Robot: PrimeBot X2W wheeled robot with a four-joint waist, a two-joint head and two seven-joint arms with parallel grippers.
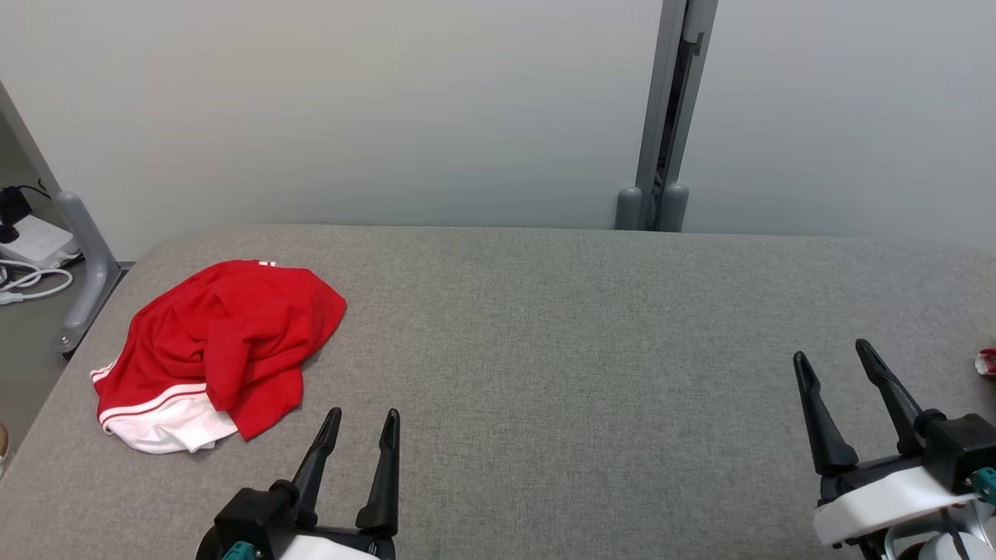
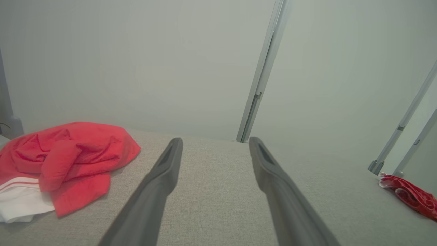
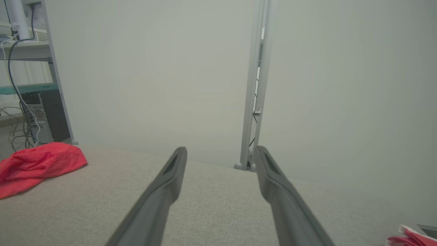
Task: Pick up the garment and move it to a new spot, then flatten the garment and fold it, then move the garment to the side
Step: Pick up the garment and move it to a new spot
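We see our left gripper (image 1: 363,413) and right gripper (image 1: 832,350) empty, fingers spread apart; the crumpled red garment (image 1: 218,342) lies on the grey tabletop (image 1: 583,350).

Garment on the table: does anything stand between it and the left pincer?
Nothing visible does. Bare table lies between the open left pincer and the crumpled garment; they are apart, not touching.

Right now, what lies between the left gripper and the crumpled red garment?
Head view: only bare grey fabric tabletop between left gripper and red garment.
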